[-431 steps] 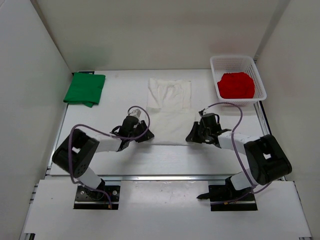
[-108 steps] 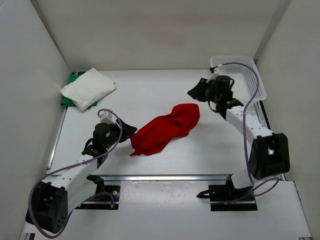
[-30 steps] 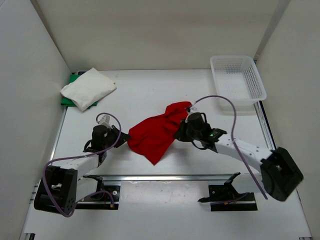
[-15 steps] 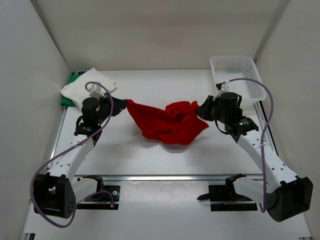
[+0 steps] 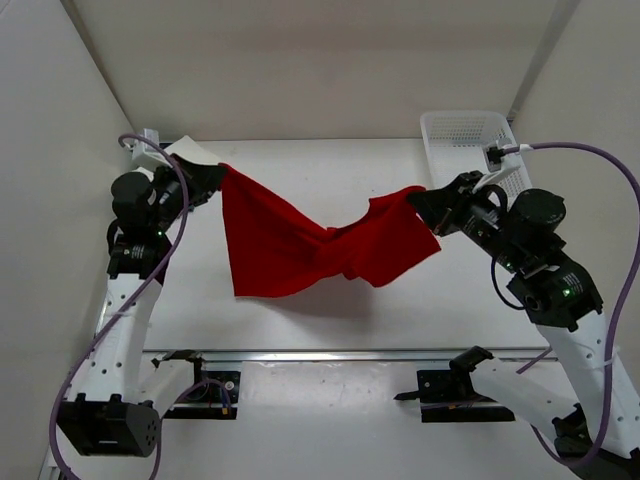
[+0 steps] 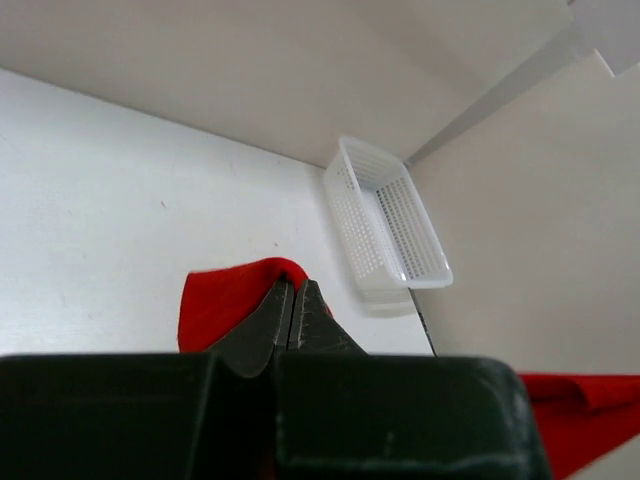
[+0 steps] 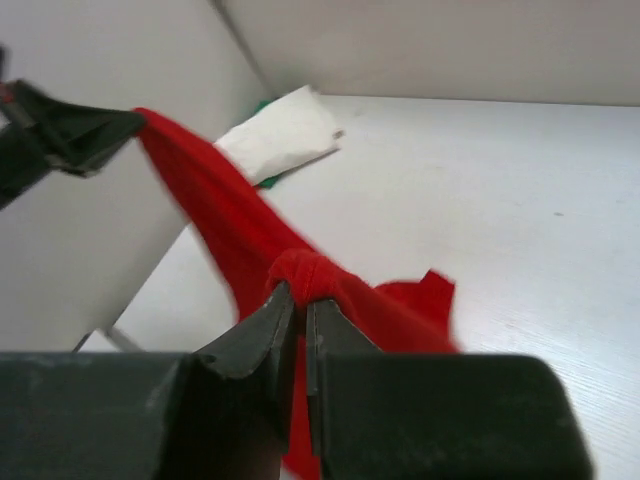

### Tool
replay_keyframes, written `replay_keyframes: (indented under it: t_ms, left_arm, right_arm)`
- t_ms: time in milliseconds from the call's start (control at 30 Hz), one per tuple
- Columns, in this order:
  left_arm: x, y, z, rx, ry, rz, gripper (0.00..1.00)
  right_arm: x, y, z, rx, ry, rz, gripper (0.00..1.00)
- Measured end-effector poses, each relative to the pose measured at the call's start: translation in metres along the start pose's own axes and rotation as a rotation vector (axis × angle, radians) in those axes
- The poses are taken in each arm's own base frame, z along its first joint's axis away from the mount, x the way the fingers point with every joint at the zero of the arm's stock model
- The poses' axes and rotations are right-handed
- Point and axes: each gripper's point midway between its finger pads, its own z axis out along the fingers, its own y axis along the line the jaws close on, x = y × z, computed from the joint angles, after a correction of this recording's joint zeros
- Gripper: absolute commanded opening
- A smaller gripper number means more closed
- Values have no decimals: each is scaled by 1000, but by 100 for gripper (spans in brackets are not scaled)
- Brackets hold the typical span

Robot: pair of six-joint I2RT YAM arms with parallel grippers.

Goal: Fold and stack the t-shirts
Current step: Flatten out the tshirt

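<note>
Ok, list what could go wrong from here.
The red t-shirt hangs between the left tool and the right tool by small pinches of cloth; either could slip. Its middle is twisted and sagging, so it may land bunched. The left tool is well above the white t-shirt but might disturb it when lowered.

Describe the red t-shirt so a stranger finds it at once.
Start at the middle of the white table. The red t-shirt hangs stretched above it, pinched by the left gripper and the right gripper. It alone is red and off the surface; the white t-shirt lies folded at the far-left corner.
</note>
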Motion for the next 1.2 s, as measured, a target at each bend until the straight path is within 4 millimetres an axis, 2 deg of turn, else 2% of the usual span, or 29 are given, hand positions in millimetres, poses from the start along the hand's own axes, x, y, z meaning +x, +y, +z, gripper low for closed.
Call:
replay_keyframes:
  t_ms: [33,100,133,200,267,333,400,433,467,500,533,567,600,633,667,700,733,767,833,867,933,1000,1067,1133,1200]
  left_arm:
    - [-6,-2,2,0,-5,10,1]
    - [-13,1,10,-7,-10,23,2]
    - [-12,8,18,-21,-2,25,2]
    - [-2,28,36,-61,39,18,1]
    - [20,59,64,-127,111,3,3]
    - [47,92,97,-198,189,-2,4]
    - [85,128,130,-270,292,-12,7]
    - [103,144,146,-299,340,-21,7]
    - [121,162,161,-334,390,-34,11]
    - [136,175,172,-356,431,-44,20]
    - [148,188,184,-375,463,-51,25]
    - [158,199,192,-391,487,-59,36]
    - [165,208,195,-410,508,-63,46]
    - [169,213,195,-428,521,-65,55]
    - [170,216,192,-446,529,-63,58]
    - [166,213,189,-454,524,-58,61]
    - [158,209,188,-454,507,-50,60]
    - [148,201,187,-446,484,-40,55]
    - [125,182,177,-409,415,-23,49]
    - [118,172,164,-395,389,-19,44]
    - [111,156,131,-370,340,-18,38]
    - [117,155,93,-380,319,-35,35]
    - [130,170,57,-420,309,-58,35]
    - [152,198,20,-505,327,-97,35]
    - [177,228,-19,-611,350,-158,35]
  right_arm:
    - [-1,-3,-1,10,-7,-4,0]
    - [2,-22,5,49,-18,1,0]
    - [9,-38,12,69,-5,13,0]
    - [36,-86,31,147,47,66,0]
    - [82,-137,52,237,143,144,0]
    - [137,-173,68,293,260,214,0]
    - [200,-204,77,348,405,306,0]
    - [225,-213,78,368,472,356,0]
    - [242,-222,81,381,519,404,0]
    - [249,-230,86,391,537,430,0]
    - [251,-239,93,402,545,456,4]
    - [245,-250,105,410,537,467,15]
    - [236,-256,115,415,525,468,20]
    - [222,-262,128,418,500,457,31]
    - [205,-266,139,414,465,440,40]
    - [185,-268,149,409,415,413,43]
    - [167,-267,155,399,363,385,46]
    - [151,-262,156,388,317,362,47]
    - [133,-250,148,378,242,339,48]
    - [131,-241,139,372,205,329,46]
    - [145,-218,116,353,163,328,39]
    - [182,-191,94,315,189,336,34]
    - [224,-168,80,281,261,342,31]
    - [262,-149,67,244,348,341,31]
    - [285,-140,53,225,396,340,31]
